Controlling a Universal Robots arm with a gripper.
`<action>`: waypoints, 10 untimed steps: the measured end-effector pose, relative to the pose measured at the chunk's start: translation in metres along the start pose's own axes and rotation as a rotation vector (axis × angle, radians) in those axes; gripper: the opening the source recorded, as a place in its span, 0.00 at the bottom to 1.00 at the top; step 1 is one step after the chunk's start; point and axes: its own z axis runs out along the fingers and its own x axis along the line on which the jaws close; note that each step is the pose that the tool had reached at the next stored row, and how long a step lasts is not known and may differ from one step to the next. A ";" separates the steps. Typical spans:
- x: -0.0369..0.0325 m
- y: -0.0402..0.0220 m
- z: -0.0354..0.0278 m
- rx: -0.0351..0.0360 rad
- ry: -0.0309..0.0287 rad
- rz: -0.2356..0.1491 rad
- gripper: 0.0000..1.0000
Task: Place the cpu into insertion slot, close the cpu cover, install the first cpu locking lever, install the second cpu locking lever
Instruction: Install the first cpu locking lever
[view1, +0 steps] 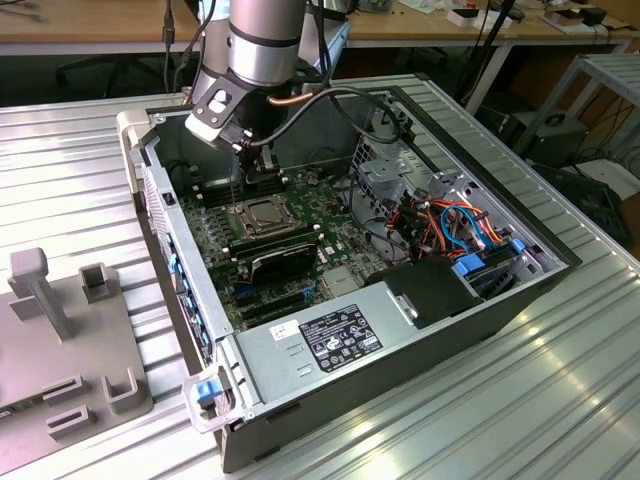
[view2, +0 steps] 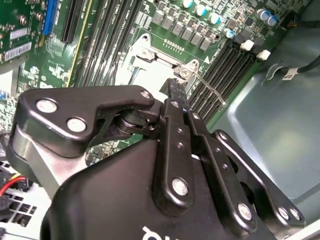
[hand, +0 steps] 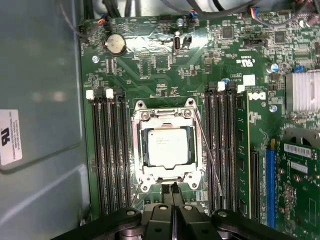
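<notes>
The cpu (hand: 167, 145), a silvery square chip, lies in the insertion slot (hand: 165, 112) on the green board. The cpu cover (hand: 196, 160) lies flat around it as a silver frame. A thin wire locking lever (hand: 209, 150) slants from one socket corner across the memory slots, also seen as the lever (view2: 212, 90) in the second wrist view. My gripper (hand: 171, 189) is shut with nothing between its fingers, its tips just off the socket's edge. In the exterior view the gripper (view1: 262, 165) hangs inside the open case, just above the cpu (view1: 263, 213).
Long black memory slots (hand: 107, 150) flank the socket on both sides. A black card (view1: 285, 262) lies next to the socket, with a power supply (view1: 330, 340) and coloured cables (view1: 450, 225) in the case. A grey fixture (view1: 60, 340) stands at the exterior view's left.
</notes>
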 end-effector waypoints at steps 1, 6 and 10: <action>0.0000 0.0000 0.0000 0.0004 0.0002 0.019 0.11; 0.0000 0.0000 0.0000 0.0023 0.0014 0.108 0.11; 0.0000 0.0000 0.0001 0.0037 0.0022 0.171 0.11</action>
